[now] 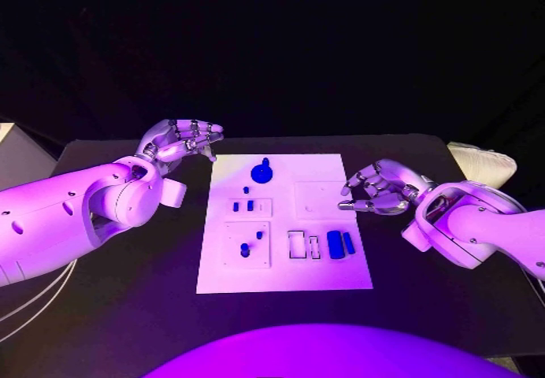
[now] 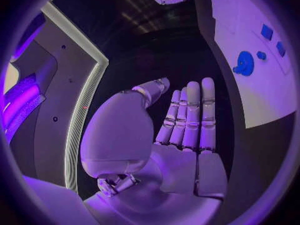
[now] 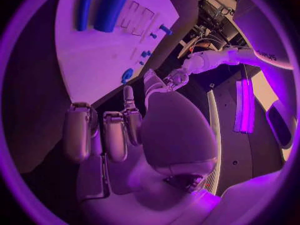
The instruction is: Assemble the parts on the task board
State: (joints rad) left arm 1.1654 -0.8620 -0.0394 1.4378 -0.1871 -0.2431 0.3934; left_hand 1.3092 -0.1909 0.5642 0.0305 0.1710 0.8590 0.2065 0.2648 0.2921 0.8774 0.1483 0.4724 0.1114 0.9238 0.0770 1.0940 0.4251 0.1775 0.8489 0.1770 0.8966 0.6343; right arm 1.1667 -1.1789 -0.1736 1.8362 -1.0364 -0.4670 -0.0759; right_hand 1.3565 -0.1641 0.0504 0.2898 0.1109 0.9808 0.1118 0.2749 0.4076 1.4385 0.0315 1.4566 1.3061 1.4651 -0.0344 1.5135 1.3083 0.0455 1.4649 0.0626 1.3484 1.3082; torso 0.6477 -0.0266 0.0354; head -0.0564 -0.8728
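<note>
White rectangular task board (image 1: pixel 284 268) mid-bench with small blue parts (image 1: pixel 336 244), left hand (image 1: pixel 182 142) empty, fingers apart — right hand (image 1: pixel 380 190) empty, fingers loosely curled, apart, at the board's right edge

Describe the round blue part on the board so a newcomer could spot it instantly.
Start at the white task board in the middle of the black table. Go to its far edge: the round blue part lies there alone. It is the one disc-shaped piece; the other parts are small pegs or bars.

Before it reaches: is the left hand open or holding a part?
Open. The left hand shows straight fingers and a bare palm, off the task board.
</note>
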